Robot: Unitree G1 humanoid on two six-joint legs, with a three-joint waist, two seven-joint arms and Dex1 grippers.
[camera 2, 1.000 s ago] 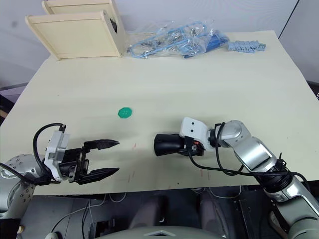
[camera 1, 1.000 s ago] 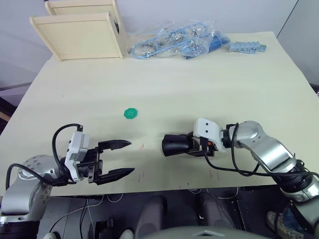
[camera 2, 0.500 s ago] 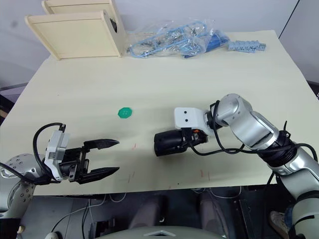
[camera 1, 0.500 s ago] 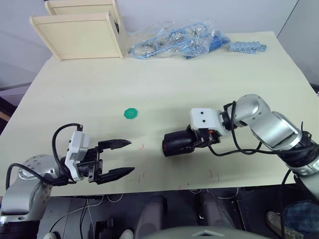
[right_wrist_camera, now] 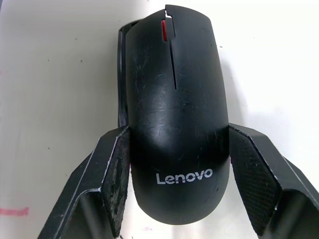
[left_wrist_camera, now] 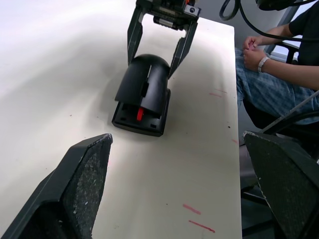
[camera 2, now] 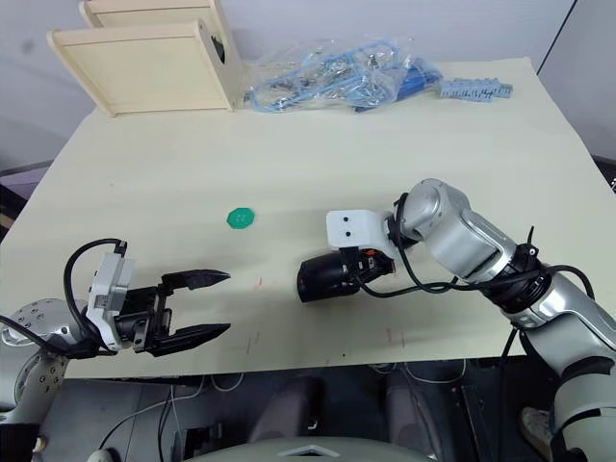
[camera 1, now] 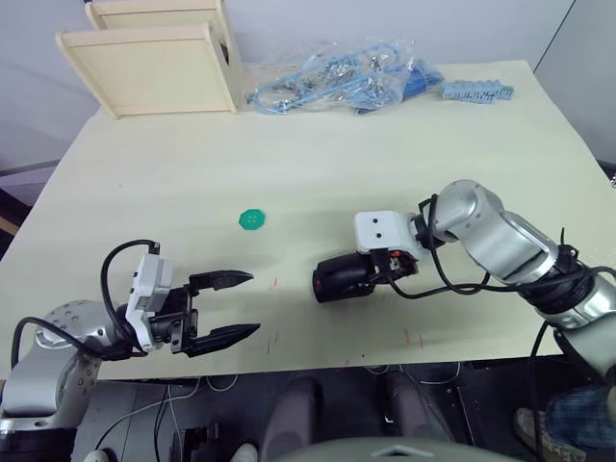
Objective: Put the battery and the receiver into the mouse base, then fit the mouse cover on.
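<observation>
Cover: glossy black curved plastic mouse cover (right_wrist_camera: pixel 173 119) sits on the black oval mouse base (left_wrist_camera: pixel 140 117), skewed, front edge lifted.
Right gripper (right_wrist_camera: pixel 174 189): fingers straddle the cover's rear, touching its sides.
Left gripper (camera 1: pixel 236 306): wide apart, empty, well away.
Progress: cover on, not seated; battery unseen.

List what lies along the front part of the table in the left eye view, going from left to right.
left gripper, open → mouse cover sitting on the mouse base → right gripper, its fingers on either side of the cover's rear.
</observation>
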